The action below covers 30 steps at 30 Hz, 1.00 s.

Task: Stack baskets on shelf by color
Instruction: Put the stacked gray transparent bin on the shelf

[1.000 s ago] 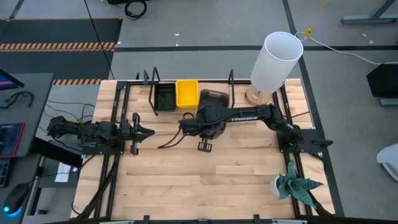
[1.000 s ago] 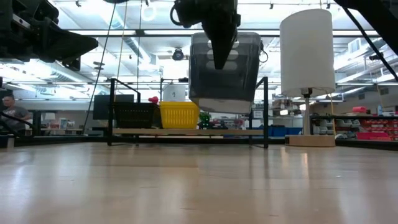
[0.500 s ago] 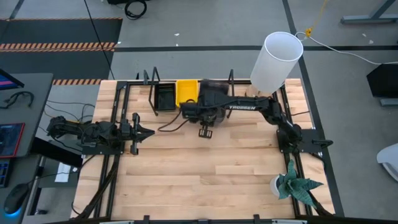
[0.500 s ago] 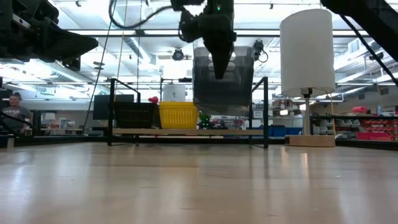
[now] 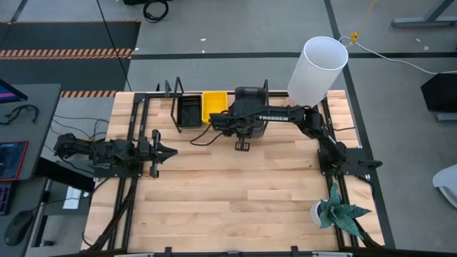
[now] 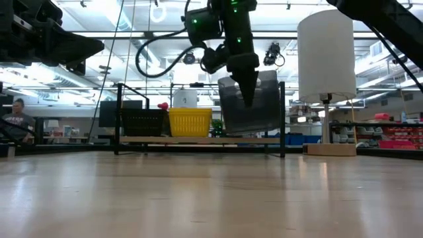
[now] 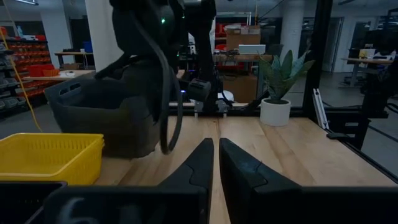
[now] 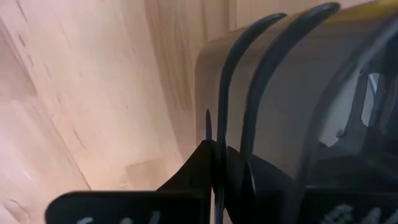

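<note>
My right gripper (image 6: 246, 98) reaches over the shelf (image 6: 198, 140) at the table's far edge and is shut on a dark grey basket (image 5: 250, 93), which also shows in the left wrist view (image 7: 99, 115). On the shelf to its left stand a yellow basket (image 5: 213, 105) and a black mesh basket (image 5: 189, 111), both resting on their bottoms. My left gripper (image 5: 161, 151) waits shut over the table's left side, far from the baskets. My right gripper pinches the grey basket's rim (image 8: 219, 134) on its near side between its two fingers (image 8: 198, 163), coming from above and pointing down. Two rim edges show side by side in the wrist view. The basket hangs tilted behind the fingers, its bottom (image 6: 250, 127) just above the shelf board.
A white cylindrical lamp (image 5: 317, 67) stands at the far right, right of the shelf's black upright bracket (image 6: 283, 119). A potted plant (image 5: 337, 211) sits near the right front corner. The wide wooden tabletop (image 5: 228, 200) spreads between the arms. A person (image 6: 14, 119) shows in the room behind.
My right gripper has carried the grey basket toward the table's far edge and slightly right, lowering it from well above the shelf to just over the shelf board beside the yellow basket. The basket has stayed tilted in the hold.
</note>
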Available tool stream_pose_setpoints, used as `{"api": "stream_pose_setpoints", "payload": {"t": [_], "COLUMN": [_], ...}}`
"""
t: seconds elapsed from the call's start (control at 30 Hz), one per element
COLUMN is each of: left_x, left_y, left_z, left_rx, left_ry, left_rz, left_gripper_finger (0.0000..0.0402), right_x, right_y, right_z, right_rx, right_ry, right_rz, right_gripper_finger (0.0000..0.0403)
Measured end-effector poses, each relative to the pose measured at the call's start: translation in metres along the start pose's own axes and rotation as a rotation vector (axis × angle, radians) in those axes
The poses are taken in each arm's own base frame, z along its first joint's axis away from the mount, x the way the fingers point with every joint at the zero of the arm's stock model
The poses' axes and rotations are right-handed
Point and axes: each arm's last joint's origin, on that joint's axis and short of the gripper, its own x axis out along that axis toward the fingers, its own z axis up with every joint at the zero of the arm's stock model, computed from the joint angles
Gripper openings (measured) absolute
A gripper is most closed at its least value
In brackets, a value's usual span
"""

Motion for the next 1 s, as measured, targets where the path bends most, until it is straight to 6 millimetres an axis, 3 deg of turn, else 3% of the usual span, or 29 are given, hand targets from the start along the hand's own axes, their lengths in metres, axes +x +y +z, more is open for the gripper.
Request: {"api": "stream_pose_setpoints", "payload": {"t": [0.33,0.77,1.0], "left_x": [0.0,0.0,0.0], "left_y": [0.0,0.0,0.0], "left_z": [0.0,0.0,0.0], "left_rx": [0.0,0.0,0.0], "left_ry": [0.0,0.0,0.0], "left_rz": [0.0,0.0,0.0], "left_gripper_finger": [0.0039,0.0028,0.0034], "right_x": [0.003,0.003,0.003], "right_y": [-0.007,-0.011,-0.012], "right_z": [0.0,0.0,0.0], "right_rx": [-0.007,0.004,0.02], "right_ry": [0.009,0.009,0.005], "right_rz": [-0.047,-0.156,-0.187], "right_gripper_finger": [0.0038,0.0119,0.0134]}}
